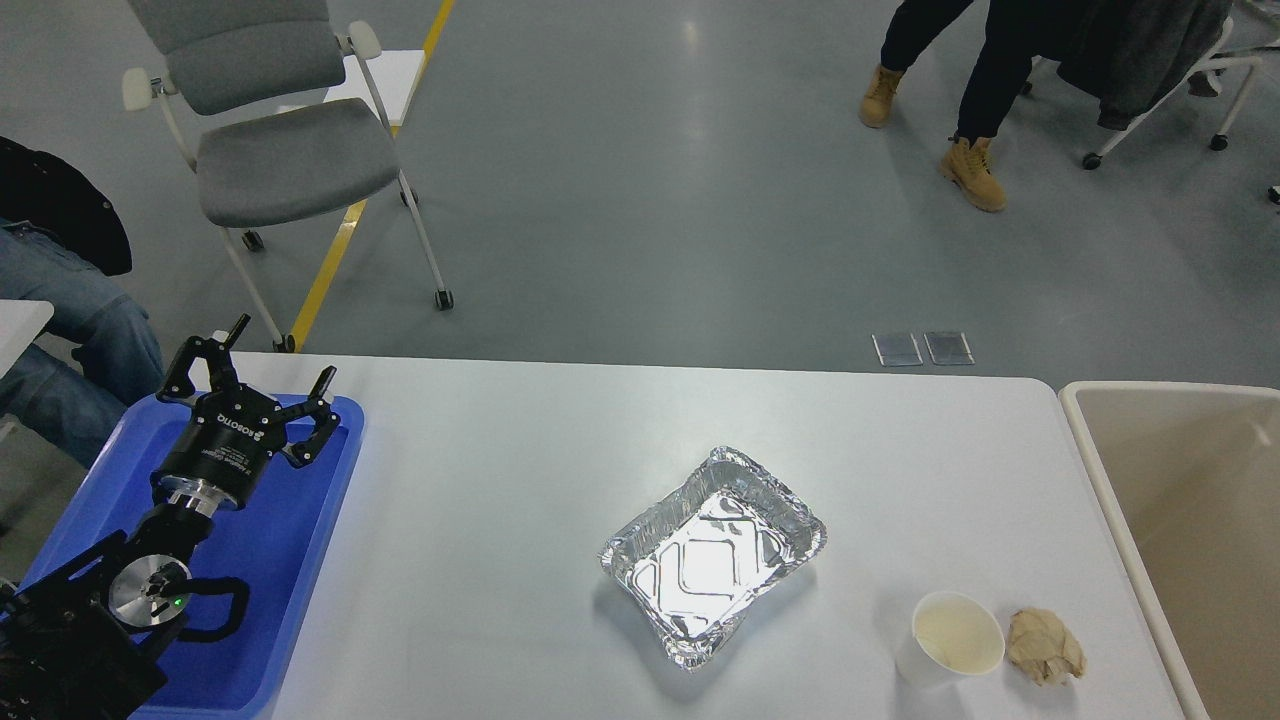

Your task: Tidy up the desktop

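The white desktop (520,440) fills the lower view. On it lie an empty foil tray (712,555) near the middle, a white paper cup (955,638) at the front right, and a crumpled brown paper wad (1044,646) just right of the cup. My left gripper (282,365) is open and empty, held above the far end of the blue plastic tray (270,560) at the left. My right gripper is out of view.
A beige open-topped bin (1180,520) stands against the table's right end. A grey chair (280,150) is behind the table at the left. A seated person (70,300) is at the far left, and another person (960,90) walks at the back right.
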{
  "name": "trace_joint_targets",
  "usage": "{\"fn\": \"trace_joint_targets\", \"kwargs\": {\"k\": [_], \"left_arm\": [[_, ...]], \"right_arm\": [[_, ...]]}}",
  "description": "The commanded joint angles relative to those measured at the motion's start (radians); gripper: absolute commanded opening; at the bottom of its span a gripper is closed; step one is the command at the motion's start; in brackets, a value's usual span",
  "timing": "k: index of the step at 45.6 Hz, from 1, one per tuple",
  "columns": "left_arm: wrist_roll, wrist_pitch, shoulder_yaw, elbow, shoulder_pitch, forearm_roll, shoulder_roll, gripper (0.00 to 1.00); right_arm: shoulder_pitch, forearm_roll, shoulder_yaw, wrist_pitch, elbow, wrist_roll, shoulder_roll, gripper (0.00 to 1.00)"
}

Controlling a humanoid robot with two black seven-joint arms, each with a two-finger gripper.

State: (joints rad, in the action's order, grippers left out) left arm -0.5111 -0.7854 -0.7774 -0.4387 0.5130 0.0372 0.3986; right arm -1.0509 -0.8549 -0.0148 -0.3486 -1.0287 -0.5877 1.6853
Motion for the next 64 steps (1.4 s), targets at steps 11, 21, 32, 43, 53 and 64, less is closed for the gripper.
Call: {"fn": "trace_joint_targets", "kwargs": {"k": [11,21,32,43,53,64], "left_arm": [[0.000,0.000,0.000,0.000,-0.001,0.000,0.000,0.99],[0.000,0.000,0.000,0.000,-0.001,0.000,0.000,0.99],[0.000,0.000,0.000,0.000,0.001,0.001,0.000,0.99],[0.000,0.000,0.000,0.000,0.001,0.000,0.000,0.99],[0.000,0.000,0.000,0.000,-0.001,0.000,0.000,0.99],[0.000,0.000,0.001,0.000,-0.001,0.000,0.000,0.99]], "right_arm": [[0.005,-0.245,-0.005,-0.003,0.016,0.037,-0.280,1.00],[-0.009,-0.420,0.087,-0.006,0.065,0.129,-0.404,1.00],[-0.213,-0.415,0.366,0.003,0.068,0.166,-0.524,1.00],[-0.592,-0.310,0.765,0.002,0.075,0.164,-0.723,1.00],[-0.771,-0.259,1.002,-0.016,0.001,0.158,-0.861,1.00],[-0.940,-0.099,1.177,-0.122,-0.201,0.164,-0.935,1.00]]}}
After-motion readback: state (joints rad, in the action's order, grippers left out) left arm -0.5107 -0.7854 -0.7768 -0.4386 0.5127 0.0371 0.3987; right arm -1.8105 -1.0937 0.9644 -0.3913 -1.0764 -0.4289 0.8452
